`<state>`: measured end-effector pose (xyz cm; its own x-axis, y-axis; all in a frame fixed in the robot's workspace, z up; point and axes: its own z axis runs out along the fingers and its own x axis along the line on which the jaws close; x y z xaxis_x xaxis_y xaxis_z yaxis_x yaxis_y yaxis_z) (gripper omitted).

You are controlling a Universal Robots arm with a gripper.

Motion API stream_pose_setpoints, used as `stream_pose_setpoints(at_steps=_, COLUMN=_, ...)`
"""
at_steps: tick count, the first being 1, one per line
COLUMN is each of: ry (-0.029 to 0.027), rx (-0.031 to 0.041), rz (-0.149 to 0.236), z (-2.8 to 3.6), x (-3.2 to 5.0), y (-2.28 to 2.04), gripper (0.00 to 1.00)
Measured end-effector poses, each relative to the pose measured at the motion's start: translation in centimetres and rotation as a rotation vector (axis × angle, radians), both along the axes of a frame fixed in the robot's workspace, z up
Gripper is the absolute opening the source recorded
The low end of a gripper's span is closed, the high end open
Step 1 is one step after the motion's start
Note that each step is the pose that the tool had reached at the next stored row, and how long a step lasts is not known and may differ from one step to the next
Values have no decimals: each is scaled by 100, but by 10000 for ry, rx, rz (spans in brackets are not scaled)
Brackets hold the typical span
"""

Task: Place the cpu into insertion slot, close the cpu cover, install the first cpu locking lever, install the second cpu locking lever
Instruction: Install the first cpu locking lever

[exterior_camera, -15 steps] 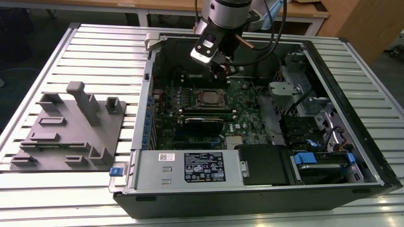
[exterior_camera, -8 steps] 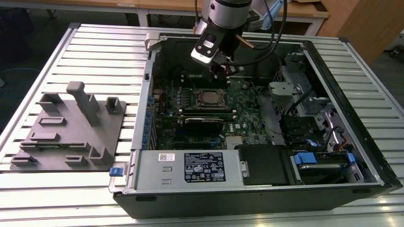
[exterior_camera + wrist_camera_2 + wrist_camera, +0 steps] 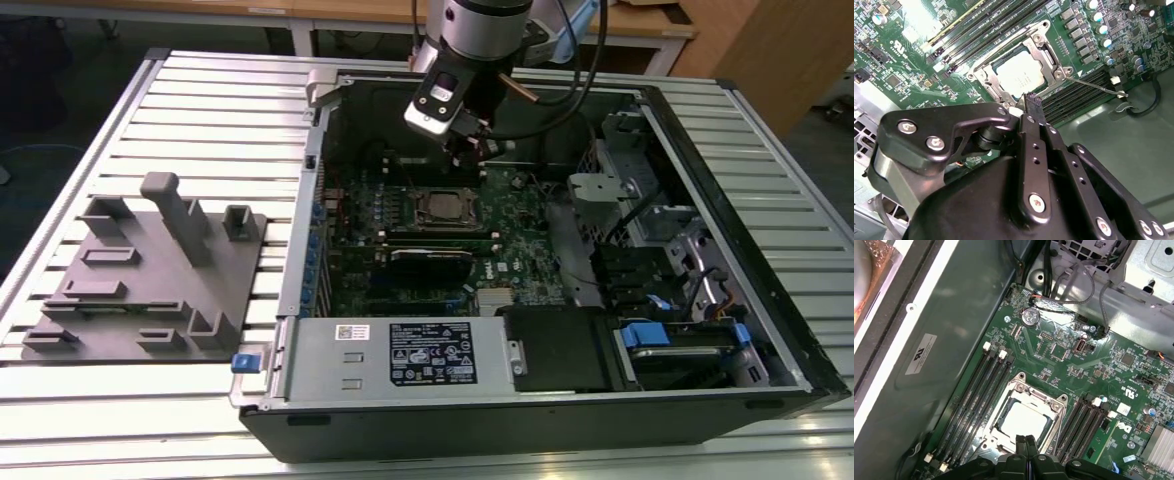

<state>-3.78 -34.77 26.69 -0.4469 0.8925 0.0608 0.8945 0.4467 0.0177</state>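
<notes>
**A:** Where is the cpu sitting at this moment?

**B:** The cpu [image 3: 1021, 75] is lying inside the window of the cpu cover [image 3: 1043, 46], with its dull silver top facing up. The cover is looking flat and is framing the chip on all sides, so I'm judging the chip seated and the cover down.

**A:** And the gripper?

**B:** The gripper [image 3: 1031, 99] is hovering just beside the cpu cover's edge, with its tips pointing at the rim of the frame. In the first wrist view the fingers [image 3: 1019, 444] are pressing together with barely a seam between them, and they are carrying nothing.

**A:** Is a lever showing?

**B:** A thin wire locking lever [image 3: 1095, 85] is sticking out from one corner of the cpu cover and slanting away over the memory slots [image 3: 1081, 92]. I'm reading it as unlatched. I cannot tell how the other lever is lying.

**A:** How are you expecting these parts to handle?

**B:** I'm judging the chip to be light, rigid and fragile on its underside, so it is wanting no sideways shove. The cover is looking like thin, stiff sheet metal, smooth and probably slippery. The lever is looking like narrow, springy steel rod that is likely resisting as it bends down. Its free end, far from the cpu cover, is offering the best purchase and the most leverage.
</notes>
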Motion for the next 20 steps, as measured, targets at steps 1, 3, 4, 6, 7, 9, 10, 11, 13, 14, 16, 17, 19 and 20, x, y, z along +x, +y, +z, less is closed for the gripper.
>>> stream_pose_setpoints(at_steps=1, ry=-1, rx=0, rz=13, z=0, x=0, y=0, gripper=11)
stream_pose_setpoints(at_steps=3, ry=0, rx=0, rz=47, z=0, x=0, y=0, gripper=11)
stream_pose_setpoints(at_steps=4, ry=0, rx=0, rz=64, z=0, x=0, y=0, gripper=11)
stream_pose_setpoints(at_steps=6, ry=0, rx=0, rz=101, z=0, x=0, y=0, gripper=11)
stream_pose_setpoints(at_steps=7, ry=0, rx=0, rz=120, z=0, x=0, y=0, gripper=11)
stream_pose_setpoints(at_steps=9, ry=0, rx=-1, rz=180, z=0, x=0, y=0, gripper=11)
stream_pose_setpoints(at_steps=10, ry=0, rx=0, rz=209, z=0, x=0, y=0, gripper=11)
stream_pose_setpoints(at_steps=11, ry=0, rx=0, rz=237, z=0, x=0, y=0, gripper=11)
stream_pose_setpoints(at_steps=13, ry=0, rx=0, rz=291, z=0, x=0, y=0, gripper=11)
stream_pose_setpoints(at_steps=14, ry=0, rx=0, rz=319, z=0, x=0, y=0, gripper=11)
stream_pose_setpoints(at_steps=16, ry=0, rx=0, rz=371, z=0, x=0, y=0, gripper=11)
stream_pose_setpoints(at_steps=17, ry=0, rx=0, rz=396, z=0, x=0, y=0, gripper=11)
stream_pose_setpoints(at_steps=19, ry=0, rx=0, rz=422, z=0, x=0, y=0, gripper=11)
stream_pose_setpoints(at_steps=20, ry=0, rx=0, rz=423, z=0, x=0, y=0, gripper=11)
